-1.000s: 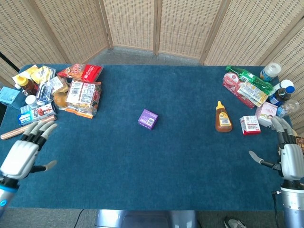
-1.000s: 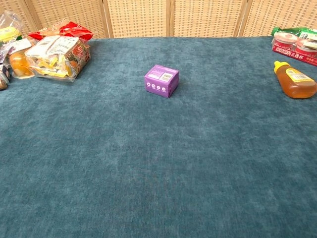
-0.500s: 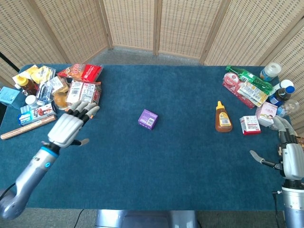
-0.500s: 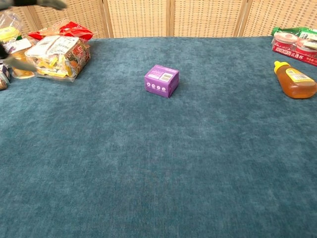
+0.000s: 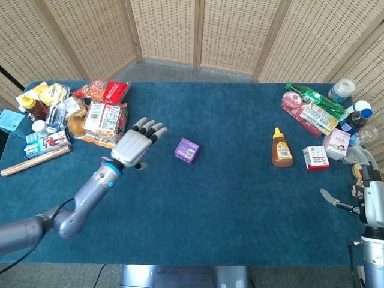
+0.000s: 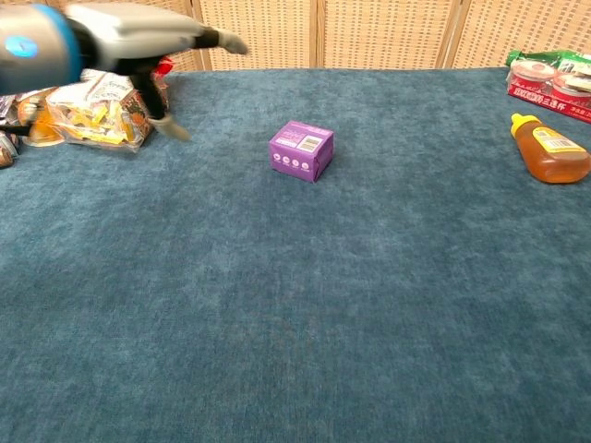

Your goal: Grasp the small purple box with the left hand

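The small purple box (image 5: 186,150) sits on the blue cloth near the table's middle; the chest view shows the same box (image 6: 301,150) upright, white print on its top. My left hand (image 5: 137,146) hovers to the left of it, fingers spread and empty, a short gap between fingertips and box. In the chest view that left hand (image 6: 138,41) shows at the upper left, raised above the cloth. My right hand (image 5: 367,195) stays at the table's right edge, fingers apart, holding nothing.
Snack packets (image 5: 105,123) and other packages crowd the far left, just behind my left hand. A honey bottle (image 5: 281,148) lies right of centre, and a red and white carton (image 5: 316,158), bottles and packets (image 5: 315,111) fill the far right corner.
My left hand has swept from the table's left front edge rightward and forward, ending close to the purple box. The box and the right hand have stayed put.
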Robot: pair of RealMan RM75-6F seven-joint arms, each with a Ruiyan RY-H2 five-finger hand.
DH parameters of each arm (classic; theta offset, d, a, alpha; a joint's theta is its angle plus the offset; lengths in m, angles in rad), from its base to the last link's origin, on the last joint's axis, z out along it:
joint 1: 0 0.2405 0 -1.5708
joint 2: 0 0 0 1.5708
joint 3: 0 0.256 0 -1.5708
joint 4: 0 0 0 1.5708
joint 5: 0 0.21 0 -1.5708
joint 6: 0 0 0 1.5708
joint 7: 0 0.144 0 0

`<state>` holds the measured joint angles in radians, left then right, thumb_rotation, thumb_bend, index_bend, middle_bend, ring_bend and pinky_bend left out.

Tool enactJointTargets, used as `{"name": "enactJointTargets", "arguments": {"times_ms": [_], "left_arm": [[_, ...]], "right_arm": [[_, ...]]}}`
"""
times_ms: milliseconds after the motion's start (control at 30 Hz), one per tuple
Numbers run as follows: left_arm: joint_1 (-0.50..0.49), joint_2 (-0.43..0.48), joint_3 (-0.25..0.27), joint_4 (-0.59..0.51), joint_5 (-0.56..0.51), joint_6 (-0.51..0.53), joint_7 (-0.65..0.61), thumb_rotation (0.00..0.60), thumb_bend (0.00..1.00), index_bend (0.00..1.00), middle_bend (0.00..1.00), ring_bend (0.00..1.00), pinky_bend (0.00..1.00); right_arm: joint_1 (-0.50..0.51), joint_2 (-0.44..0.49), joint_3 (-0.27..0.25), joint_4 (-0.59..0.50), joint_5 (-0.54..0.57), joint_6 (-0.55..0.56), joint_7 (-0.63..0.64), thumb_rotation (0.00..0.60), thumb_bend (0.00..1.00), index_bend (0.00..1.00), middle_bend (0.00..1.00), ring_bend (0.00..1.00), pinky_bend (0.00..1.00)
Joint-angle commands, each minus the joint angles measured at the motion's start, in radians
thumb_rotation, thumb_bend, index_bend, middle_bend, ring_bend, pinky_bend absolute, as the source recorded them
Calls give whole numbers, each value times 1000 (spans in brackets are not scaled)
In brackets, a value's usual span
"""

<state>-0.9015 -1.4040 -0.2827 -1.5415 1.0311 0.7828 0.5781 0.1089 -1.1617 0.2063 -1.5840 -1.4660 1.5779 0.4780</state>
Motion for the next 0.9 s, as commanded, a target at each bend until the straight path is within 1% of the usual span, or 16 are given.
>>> {"name": "enactJointTargets", "arguments": {"times_ms": [33,200,333,533,600,633,667,700,733,767,800,833,867,900], "left_arm": [[-118,-108,-4,102,-121,-39,106,600,170,0,0,0,0],[-219,-199,4,188,-240,-57,178,600,170,0,0,0,0],[-305,-269,21,272,-355,-72,248,600,171,0,0,0,0],[-390,-345,29,379,-487,-94,280,600,171,0,0,0,0],[-409,-357,33,399,-518,-102,285,600,171,0,0,0,26],[-419,-363,35,409,-541,-108,285,600,171,6,0,0,83],[-426,-367,35,416,-556,-110,284,600,171,47,2,2,163],[-433,-372,36,423,-565,-108,284,600,171,106,46,43,255],[-440,-379,38,430,-570,-99,283,600,171,214,169,158,396],[-444,-383,41,433,-572,-90,284,600,171,337,334,317,547],[-447,-385,44,432,-572,-82,285,600,172,436,480,458,657],[-450,-385,49,429,-577,-70,289,600,172,537,599,575,754],[-452,-384,55,425,-581,-62,294,600,172,603,665,635,800],[-454,-382,60,421,-586,-53,300,600,175,639,699,668,821]], "right_arm": [[-5,12,6,-6,10,0,26,600,37,0,0,0,0],[-10,29,15,-10,21,-2,69,600,40,0,0,0,0],[-16,41,19,-14,26,-1,99,600,42,0,0,0,0],[-19,51,20,-16,27,-3,124,600,43,0,0,0,0],[-20,53,24,-16,32,-3,131,600,43,0,0,0,0],[-21,54,26,-15,35,-3,136,600,42,0,0,0,0],[-21,55,28,-15,36,-3,139,600,42,0,0,0,0],[-22,57,29,-14,37,-2,143,600,43,0,0,0,0],[-23,58,30,-13,39,-2,148,600,42,0,0,0,0],[-24,59,30,-14,39,-1,152,600,43,0,0,0,0],[-25,60,30,-14,38,0,157,600,43,0,0,0,0],[-26,60,31,-15,38,0,160,600,44,0,0,0,0],[-26,61,30,-15,36,0,160,600,45,0,0,0,0],[-26,61,29,-15,34,1,159,600,46,0,0,0,0]]}}
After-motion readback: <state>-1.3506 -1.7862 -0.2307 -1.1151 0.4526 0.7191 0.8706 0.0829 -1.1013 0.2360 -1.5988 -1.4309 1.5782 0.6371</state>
